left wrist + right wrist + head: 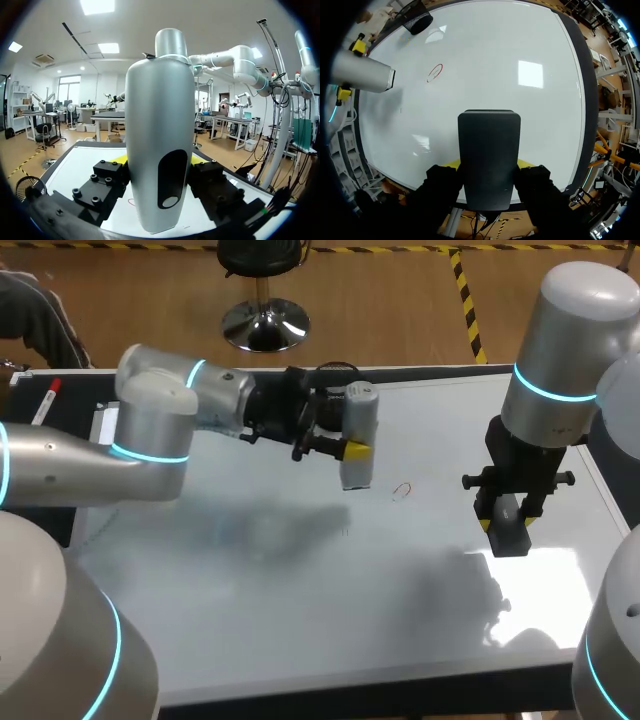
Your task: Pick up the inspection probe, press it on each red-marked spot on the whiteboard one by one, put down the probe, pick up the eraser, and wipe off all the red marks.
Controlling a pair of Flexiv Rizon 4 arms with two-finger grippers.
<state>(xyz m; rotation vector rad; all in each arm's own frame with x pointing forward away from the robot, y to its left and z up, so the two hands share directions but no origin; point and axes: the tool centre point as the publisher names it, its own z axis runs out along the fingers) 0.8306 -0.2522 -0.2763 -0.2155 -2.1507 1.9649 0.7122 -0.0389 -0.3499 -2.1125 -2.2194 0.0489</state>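
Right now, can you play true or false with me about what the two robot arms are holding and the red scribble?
1. The left gripper holds the silver probe. True.
2. The right gripper is empty. False: it holds the dark eraser.
3. There is a red mark on the whiteboard. True.
4. The probe is pressing right on the red mark. False: its tip is beside the mark, apart from it.

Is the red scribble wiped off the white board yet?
No: the small red loop shows on the glossy whiteboard, beside the silver cylindrical probe's tip.
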